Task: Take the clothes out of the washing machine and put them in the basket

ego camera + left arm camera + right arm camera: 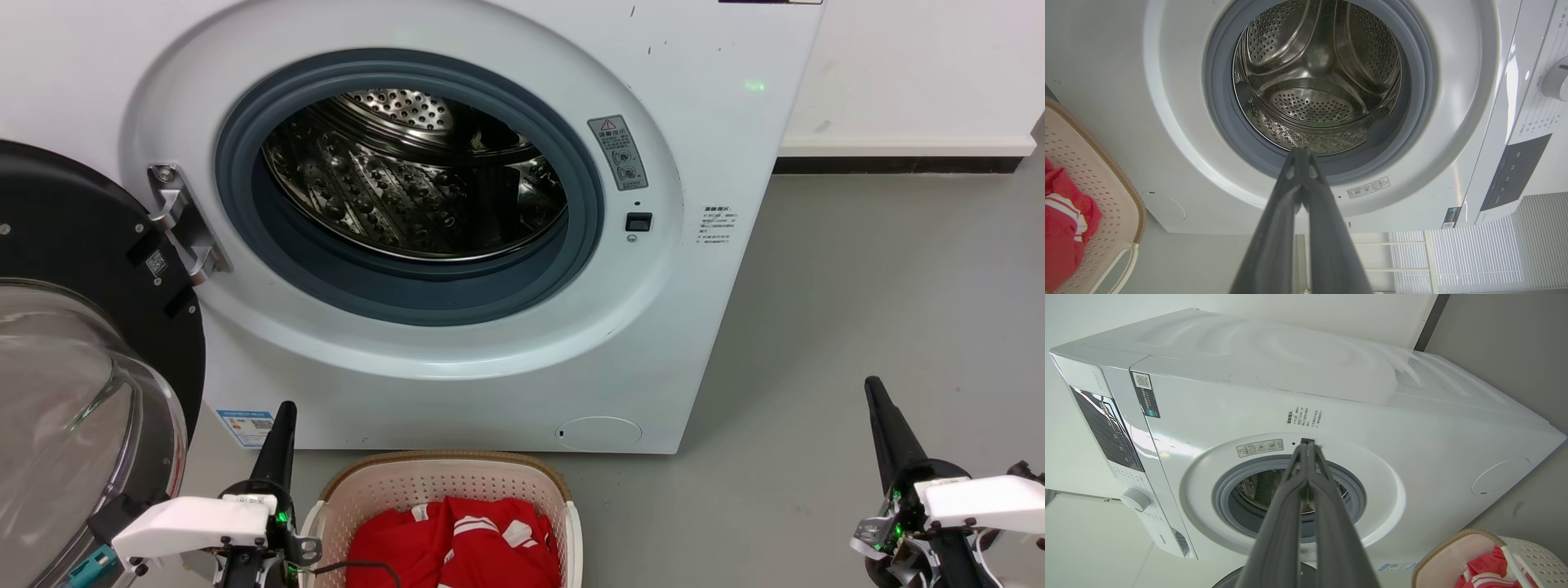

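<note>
Bearing a warning-triangle label (pixel 618 152), washing machine (pixel 718 147), clothes (pixel 457 547) in basket (pixel 408 482)

Laundry room: washing machine (pixel 457 229), basket (pixel 445 482).

The washing machine (pixel 490 392) cabinet is smooth, glossy white, with small dark scuffs at 1 o'clock of the porthole. The seal (pixel 245 245) is matt grey rubber. The drum (pixel 408 204) is polished, perforated steel. At 9 o'clock, the hinge (pixel 175 220) is bright bare metal on a door (pixel 73 220) of matt black plastic and clear glass. The basket (pixel 441 482) is cream perforated plastic with a brown woven-look rim. The clothes (pixel 465 547) are soft, matt red cloth. The left gripper (pixel 285 408) and right gripper (pixel 872 385) have matt dark fingers. The floor (pixel 857 310) is smooth matt grey.
</note>
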Tool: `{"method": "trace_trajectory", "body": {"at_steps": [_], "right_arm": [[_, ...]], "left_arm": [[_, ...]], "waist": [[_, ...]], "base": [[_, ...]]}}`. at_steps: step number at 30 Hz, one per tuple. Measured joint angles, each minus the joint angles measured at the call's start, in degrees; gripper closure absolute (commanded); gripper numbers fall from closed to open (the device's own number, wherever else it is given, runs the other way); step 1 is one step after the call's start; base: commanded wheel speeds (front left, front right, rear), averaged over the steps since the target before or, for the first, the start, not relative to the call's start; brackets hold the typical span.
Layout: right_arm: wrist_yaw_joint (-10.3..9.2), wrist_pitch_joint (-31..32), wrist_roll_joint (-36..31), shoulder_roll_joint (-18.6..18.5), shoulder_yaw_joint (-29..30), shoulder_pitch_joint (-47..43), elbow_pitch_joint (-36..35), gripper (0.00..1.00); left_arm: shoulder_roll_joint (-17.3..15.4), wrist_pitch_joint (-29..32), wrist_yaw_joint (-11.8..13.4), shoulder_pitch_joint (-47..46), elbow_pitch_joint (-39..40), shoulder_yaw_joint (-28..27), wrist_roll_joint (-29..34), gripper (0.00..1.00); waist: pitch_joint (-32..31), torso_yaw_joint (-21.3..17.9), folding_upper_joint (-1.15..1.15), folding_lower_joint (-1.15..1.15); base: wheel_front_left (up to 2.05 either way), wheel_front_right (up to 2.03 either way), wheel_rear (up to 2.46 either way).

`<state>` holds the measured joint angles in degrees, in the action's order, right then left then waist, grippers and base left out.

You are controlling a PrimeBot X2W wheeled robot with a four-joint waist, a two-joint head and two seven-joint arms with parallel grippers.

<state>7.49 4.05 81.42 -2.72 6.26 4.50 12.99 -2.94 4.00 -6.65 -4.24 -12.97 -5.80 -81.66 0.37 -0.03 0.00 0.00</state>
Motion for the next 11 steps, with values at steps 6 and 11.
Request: {"method": "trace_trajectory", "body": {"at_steps": [6, 11], "right_arm": [[0.0, 0.59, 2.87, 0.0, 0.07, 0.28, 0.24, 1.0], [0.0, 1.12, 5.17, 0.0, 0.11, 0.47, 0.46, 1.0]], "left_arm": [[0.0, 0.75, -0.25, -0.65, -0.25, -0.15, -2.86, 1.0], [0.0, 1.25, -0.4, -0.86, -0.47, -0.31, -5.08, 1.0]], "waist": [[-0.05, 0.01, 0.0, 0.0], [-0.09, 0.01, 0.0, 0.0]], "base": [[0.0, 0.0, 0.0], [0.0, 0.0, 0.0]]}}
